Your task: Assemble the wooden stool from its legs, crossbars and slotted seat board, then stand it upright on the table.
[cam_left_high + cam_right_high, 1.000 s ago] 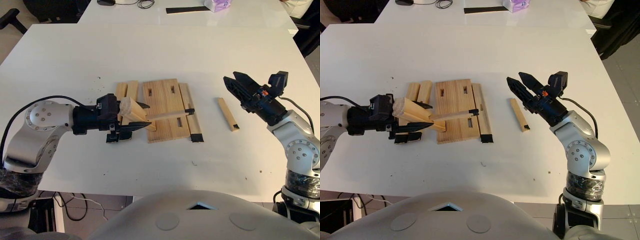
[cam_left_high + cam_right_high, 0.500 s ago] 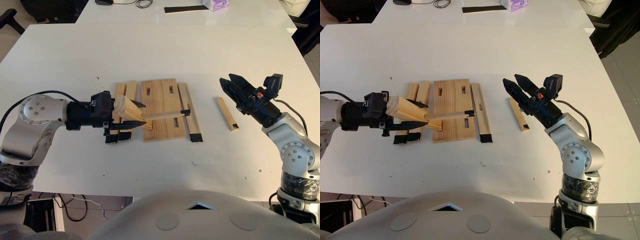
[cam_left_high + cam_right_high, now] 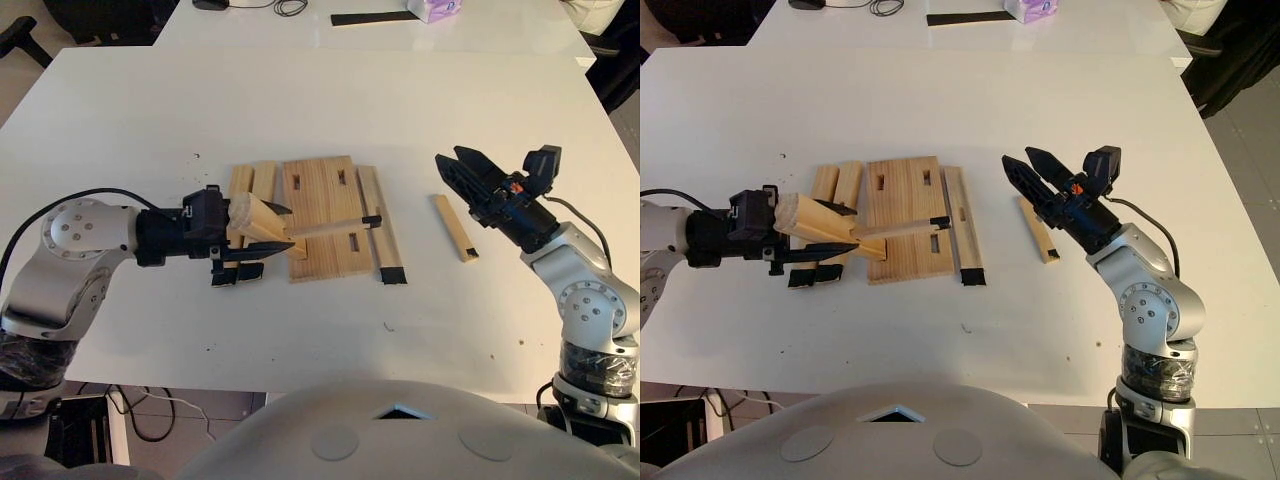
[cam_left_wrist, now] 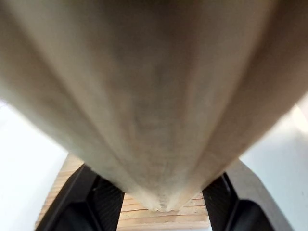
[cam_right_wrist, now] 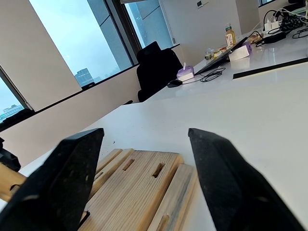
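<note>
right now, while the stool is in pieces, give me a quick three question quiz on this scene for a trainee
1. True or false: the right gripper is shut on the short wooden bar.
2. How does the slotted seat board lie: flat or upright?
3. What does the left gripper hold? A) a wooden stool part with a thin crossbar sticking out B) the seat board C) nothing

Key
1. False: it is open, and the bar lies loose on the table.
2. Flat on the table.
3. A.
</note>
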